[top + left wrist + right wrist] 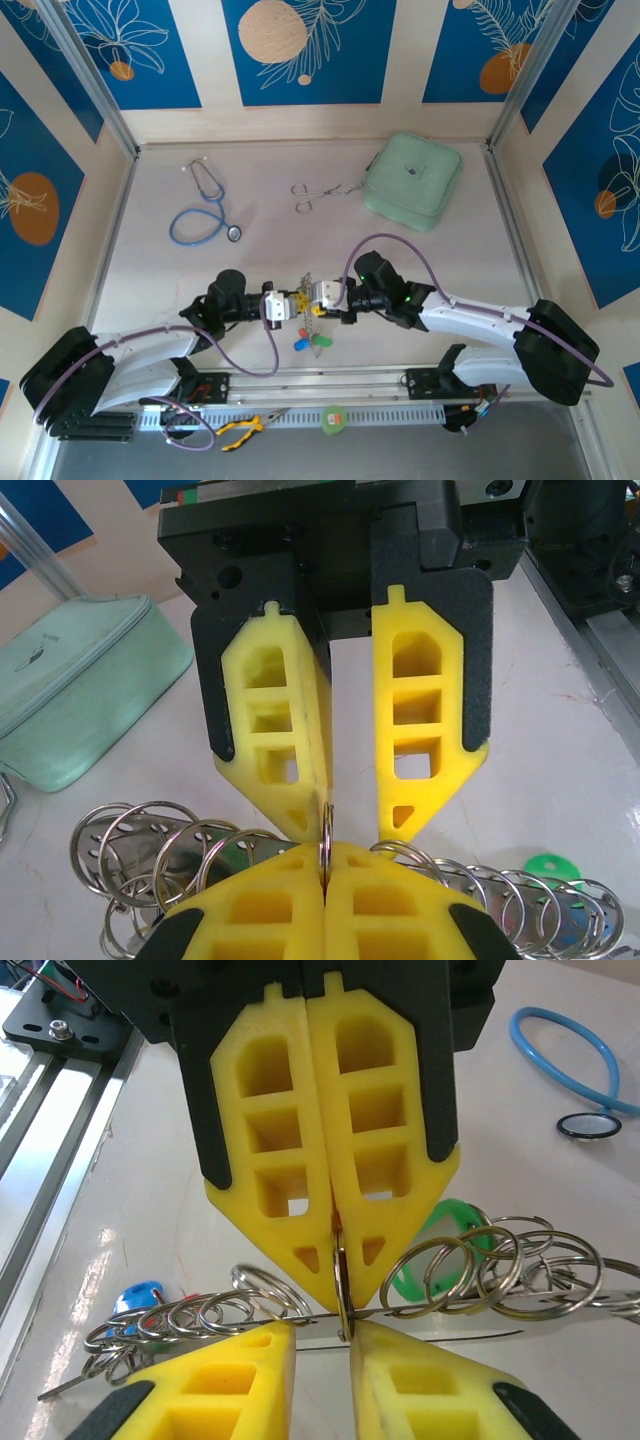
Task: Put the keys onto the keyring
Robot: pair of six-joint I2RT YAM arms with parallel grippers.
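Left gripper [322, 880] pinched shut on one thin split ring [325, 835]; right gripper [352, 822] parted narrowly around it.

Both meet nose to nose low over the table [450, 260], where the keyring [480, 1312], a long metal strip crowded with rings, runs between them. A green-headed key [452, 1210] and a blue-headed key [135, 1298] lie just beside. I judge that the left steadies the ring while the right, holding nothing, seeks its grip.

A blue stethoscope [205, 205] lies toward the table's [450, 260] far-left corner; steel forceps [318, 192] lie beside a mint pouch [412, 181].
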